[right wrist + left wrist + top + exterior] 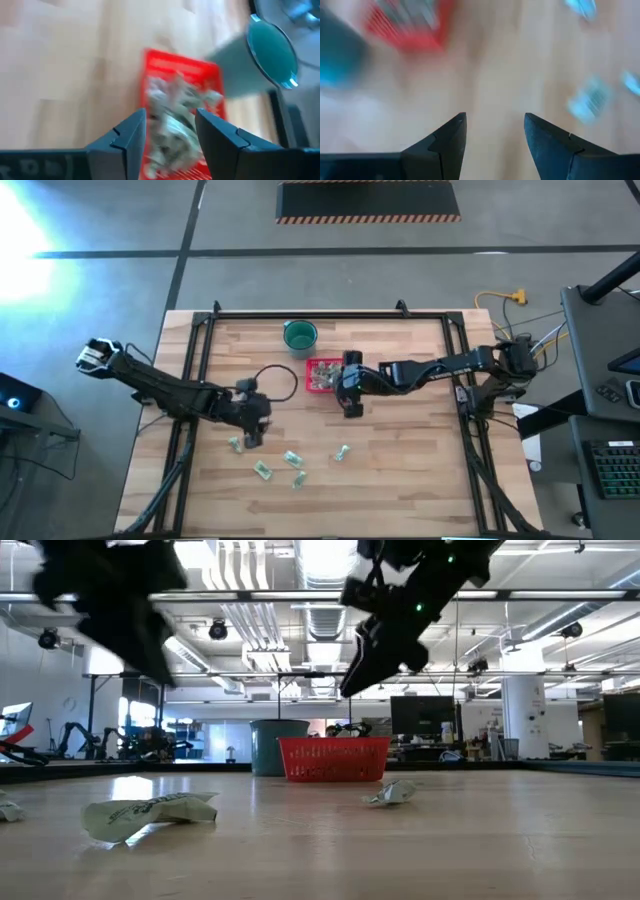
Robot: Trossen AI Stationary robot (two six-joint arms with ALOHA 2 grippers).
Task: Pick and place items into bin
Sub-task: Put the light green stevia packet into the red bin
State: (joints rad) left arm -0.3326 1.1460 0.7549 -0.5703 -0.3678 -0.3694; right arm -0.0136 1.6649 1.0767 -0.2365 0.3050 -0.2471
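Wrapped pieces point(292, 459), four or five, lie loose at lower centre of the table point(400, 480). Left gripper point(252, 432) above them, jaws apart, empty. Right gripper point(352, 406) open, empty, beside red basket point(322, 375) holding more pieces. Green cup point(299, 335) beyond.

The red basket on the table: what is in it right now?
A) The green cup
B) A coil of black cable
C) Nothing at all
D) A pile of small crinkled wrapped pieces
D: the right wrist view looks down into the red basket and shows a heap of pale wrapped pieces inside, while the green cup stands apart from it.
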